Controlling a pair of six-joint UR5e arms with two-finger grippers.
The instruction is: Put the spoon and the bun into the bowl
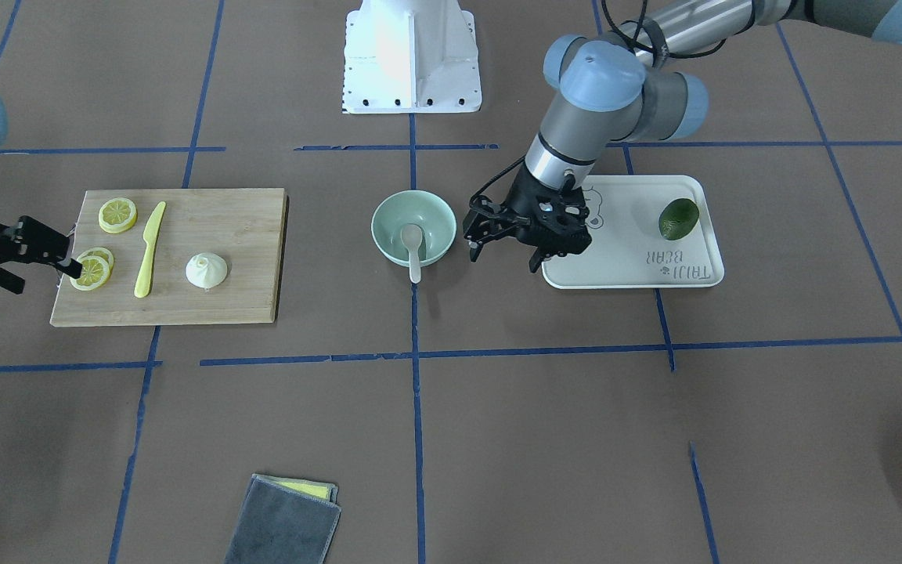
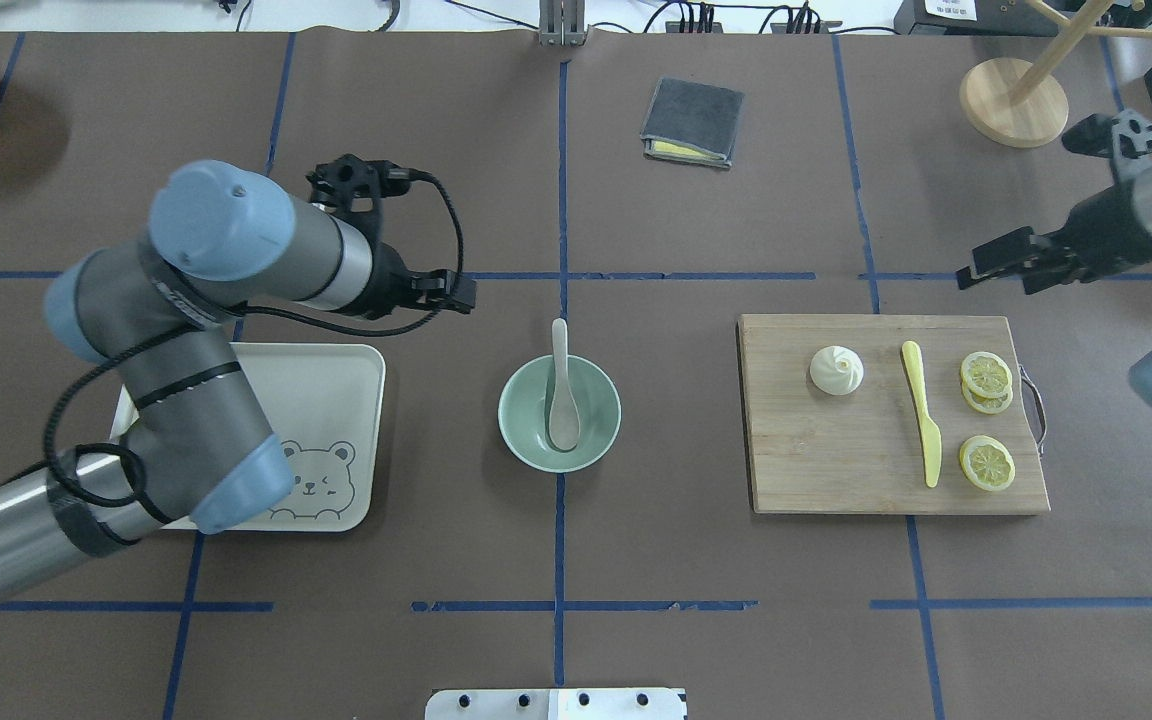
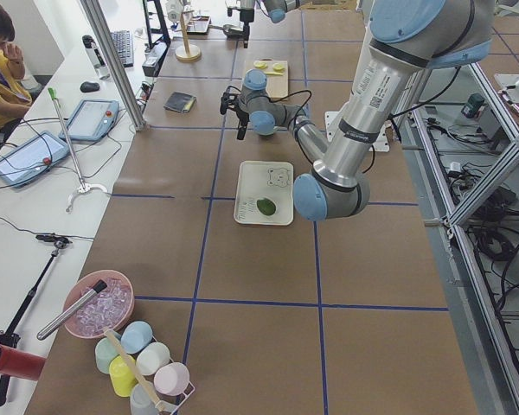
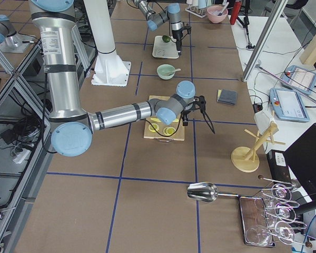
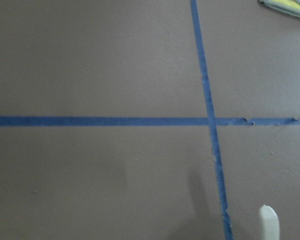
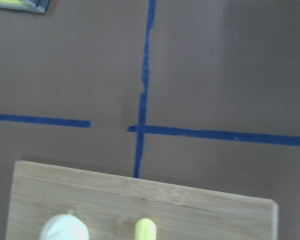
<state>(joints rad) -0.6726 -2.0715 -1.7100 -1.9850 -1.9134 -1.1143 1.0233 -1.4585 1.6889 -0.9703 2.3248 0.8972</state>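
The mint-green bowl (image 1: 437, 215) (image 2: 604, 440) stands at the table's middle. The off-white spoon (image 1: 413, 243) (image 2: 563, 400) lies in it, with its handle over the far rim; the handle tip shows in the left wrist view (image 5: 269, 222). The white bun (image 1: 206, 270) (image 2: 836, 369) (image 6: 65, 230) sits on the wooden board (image 1: 247, 227) (image 2: 836, 470). My left gripper (image 1: 504, 258) (image 2: 441, 290) is open and empty, raised between the bowl and the tray. My right gripper (image 1: 48, 276) (image 2: 996, 278) is open and empty, raised by the board's outer end near the lemon slices.
A yellow knife (image 1: 149, 249) (image 2: 921, 415) and lemon slices (image 1: 117, 215) (image 2: 986, 378) share the board. A white tray (image 1: 631, 266) (image 2: 336, 400) holds a green avocado (image 1: 678, 218). A folded grey cloth (image 1: 283, 521) (image 2: 693, 122) lies on the operators' side. A wooden stand (image 2: 1014, 100) is at the far right.
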